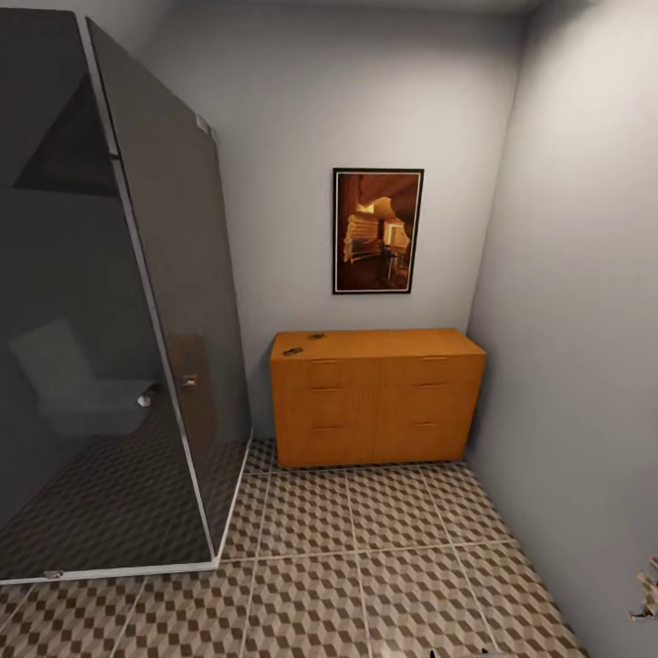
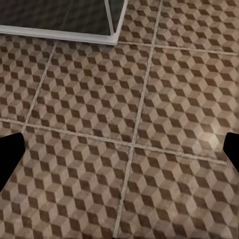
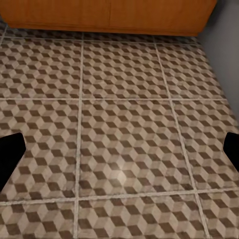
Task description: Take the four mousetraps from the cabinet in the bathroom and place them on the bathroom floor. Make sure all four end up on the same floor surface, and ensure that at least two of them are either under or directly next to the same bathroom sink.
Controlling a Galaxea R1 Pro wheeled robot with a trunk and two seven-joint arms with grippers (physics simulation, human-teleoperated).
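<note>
Both the left hand (image 2: 119,149) and the right hand (image 3: 119,149) hang spread wide and empty over the bathroom floor (image 1: 366,585). Well ahead stands the cabinet (image 1: 376,402), two small mousetraps (image 1: 293,351) on top. Reaching this early would likely miss or knock them off.

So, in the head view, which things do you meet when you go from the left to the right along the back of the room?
Dark glass shower enclosure → two small mousetraps on the cabinet top's left part → orange-brown cabinet with the framed picture above it → grey side wall.
</note>
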